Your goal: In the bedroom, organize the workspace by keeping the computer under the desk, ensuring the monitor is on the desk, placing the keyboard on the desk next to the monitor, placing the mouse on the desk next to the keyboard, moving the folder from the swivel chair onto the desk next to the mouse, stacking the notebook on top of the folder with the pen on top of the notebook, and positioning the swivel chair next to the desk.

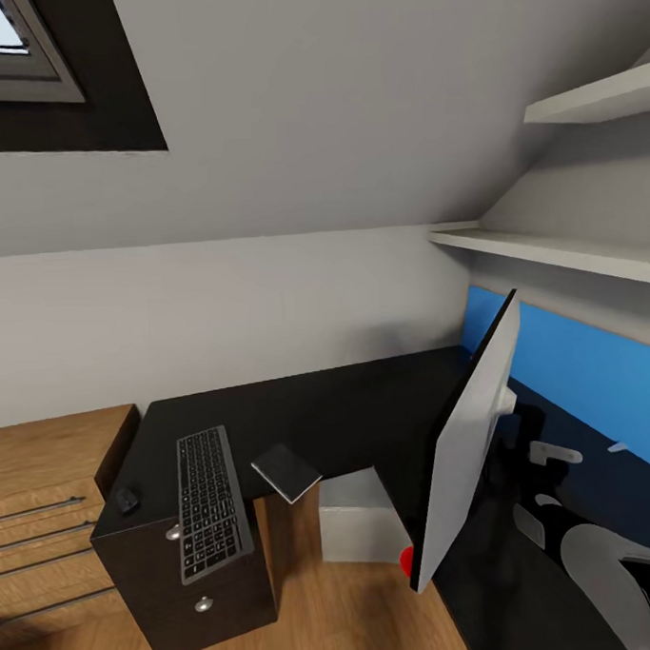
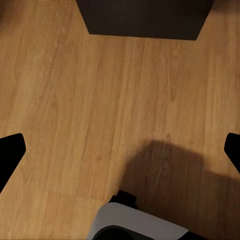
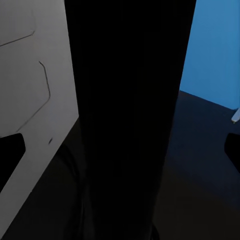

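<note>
Right end effector [image 3: 120,145], fingers spread wide and holding nothing, faces the monitor [image 3: 125,100] standing directly ahead on the desk [image 1: 358,409], apparently to reposition it, while keyboard [image 1: 210,502], mouse [image 1: 126,499] and notebook [image 1: 286,472] lie well beyond.

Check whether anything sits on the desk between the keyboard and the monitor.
Yes: the notebook lies between the keyboard and the monitor, overhanging the desk edge. The rest of that stretch of desktop looks bare.
</note>
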Controlling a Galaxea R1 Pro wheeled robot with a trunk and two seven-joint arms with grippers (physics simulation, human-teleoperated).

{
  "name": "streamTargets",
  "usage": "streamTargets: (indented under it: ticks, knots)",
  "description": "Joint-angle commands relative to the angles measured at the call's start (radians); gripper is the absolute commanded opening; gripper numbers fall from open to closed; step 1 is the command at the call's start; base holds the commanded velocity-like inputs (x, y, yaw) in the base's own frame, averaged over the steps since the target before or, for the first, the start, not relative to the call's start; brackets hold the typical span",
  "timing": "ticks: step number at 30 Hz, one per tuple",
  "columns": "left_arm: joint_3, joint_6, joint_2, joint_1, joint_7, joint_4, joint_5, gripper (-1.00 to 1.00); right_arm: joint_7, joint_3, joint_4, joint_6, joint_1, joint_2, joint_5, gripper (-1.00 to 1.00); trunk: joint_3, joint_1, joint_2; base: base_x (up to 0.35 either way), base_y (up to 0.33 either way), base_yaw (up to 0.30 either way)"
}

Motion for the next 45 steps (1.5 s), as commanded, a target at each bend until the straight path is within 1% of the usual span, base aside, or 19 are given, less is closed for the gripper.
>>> streamTargets:
  ticks: [1,31,32,45]
  knots:
    - [-0.008,-0.004,0.001,0.000,0.008,-0.002,0.008,1.00,0.003,-0.001,0.001,-0.005,-0.001,0.000,-0.007,1.00,-0.001,0.000,-0.001,0.016,-0.015,0.000]
    - [-0.008,-0.004,0.001,0.000,0.008,-0.002,0.008,1.00,0.004,-0.001,0.000,-0.009,-0.001,0.000,-0.007,1.00,-0.001,0.000,-0.001,0.033,-0.002,0.000]
    - [-0.008,-0.004,0.001,0.000,0.008,-0.002,0.008,1.00,0.004,-0.001,0.000,-0.008,-0.001,0.000,-0.007,-1.00,-0.001,0.000,-0.001,0.000,0.000,0.000]
    - [-0.008,-0.004,0.001,0.000,0.008,-0.001,0.008,1.00,0.004,-0.001,0.000,-0.010,-0.001,0.000,-0.007,-1.00,-0.001,0.000,-0.001,0.000,0.000,0.000]
